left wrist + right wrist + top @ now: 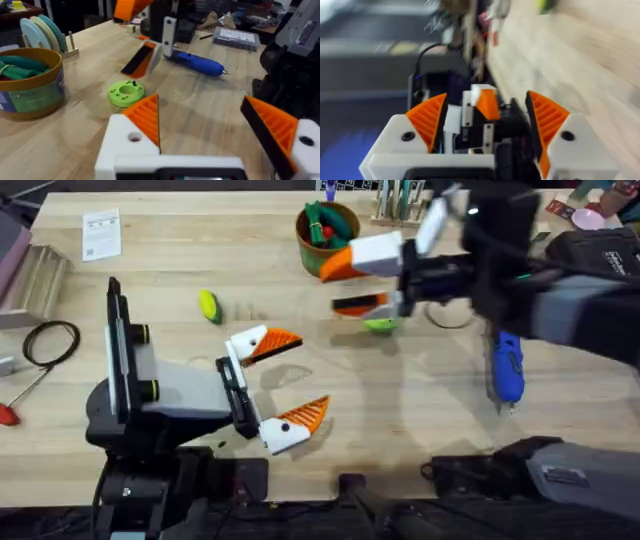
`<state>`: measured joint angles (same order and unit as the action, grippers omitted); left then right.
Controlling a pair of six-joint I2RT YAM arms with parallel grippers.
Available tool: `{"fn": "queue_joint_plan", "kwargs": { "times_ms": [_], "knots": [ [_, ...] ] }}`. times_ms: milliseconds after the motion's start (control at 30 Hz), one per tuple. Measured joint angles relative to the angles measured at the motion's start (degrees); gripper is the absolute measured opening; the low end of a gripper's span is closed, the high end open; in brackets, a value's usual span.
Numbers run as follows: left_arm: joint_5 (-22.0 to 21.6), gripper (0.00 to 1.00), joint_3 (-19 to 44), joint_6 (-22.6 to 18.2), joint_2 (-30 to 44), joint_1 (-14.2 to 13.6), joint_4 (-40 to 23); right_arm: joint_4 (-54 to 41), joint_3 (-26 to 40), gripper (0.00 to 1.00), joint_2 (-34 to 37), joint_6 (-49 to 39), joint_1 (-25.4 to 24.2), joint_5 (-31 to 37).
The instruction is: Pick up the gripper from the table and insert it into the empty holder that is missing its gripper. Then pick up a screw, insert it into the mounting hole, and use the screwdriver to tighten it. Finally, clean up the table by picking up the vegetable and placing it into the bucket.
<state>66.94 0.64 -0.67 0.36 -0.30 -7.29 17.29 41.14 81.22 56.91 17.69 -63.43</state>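
The light wooden table (pixel 420 410) carries everything, and the two arms take up most of it. The right arm comes in dark and large from the far right, tilted on its side above the table, with its jaws (pixel 362 278) spread wide: one white finger with an orange tip is in the air, clear of the cup, the other sits lower, just over the green disc. In its own wrist view both orange ribbed tips (pixel 427 122) stand well apart with nothing between them.

The left arm rises from the lower left, and its jaws (pixel 285 383) are open too, orange tips pointing toward the middle of the table, holding nothing.

The brown-orange cup (pixel 320 242) with its green band stands at the far middle of the table, with green and red toy vegetables inside. In the left wrist view the cup (pixel 30 85) sits beside a rack of round discs.

The blue screwdriver (pixel 507 367) lies flat on the right part of the table, bit pointing toward the near edge, under the right arm.

The green disc (pixel 126 93) lies flat between cup and screwdriver.

The yellow vegetable (pixel 209 306) with a green end lies on the table's left half, well apart from the cup and beyond the left jaws.
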Motion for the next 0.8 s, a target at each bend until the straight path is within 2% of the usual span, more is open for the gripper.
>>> {"fn": "queue_joint_plan", "kwargs": {
  "times_ms": [133,267,367,567,667,800],
  "knots": [
    [0.15,0.986,0.00,0.00,0.00,0.00,-0.02,-26.42,4.21,0.882,-7.75,-12.52,-4.53,8.19],
    [0.17,0.986,0.00,0.00,0.00,0.00,0.00,-51.21,13.94,0.884,-11.80,-24.20,-6.32,22.38],
    [0.17,0.986,0.00,0.00,0.00,0.00,-0.02,-62.17,21.66,0.885,-11.97,-30.32,-5.88,33.61],
    [0.17,0.985,0.00,0.00,0.00,0.00,-0.02,-74.76,32.99,0.882,-6.23,-36.86,-1.21,53.08],
    [0.19,0.986,0.00,0.00,0.00,0.00,-0.02,-77.26,35.45,0.856,-1.25,-38.35,1.85,60.72],
    [0.17,0.986,0.00,0.00,0.00,0.00,-0.02,-77.21,35.98,0.819,4.59,-39.37,4.79,66.79]
  ]
}}
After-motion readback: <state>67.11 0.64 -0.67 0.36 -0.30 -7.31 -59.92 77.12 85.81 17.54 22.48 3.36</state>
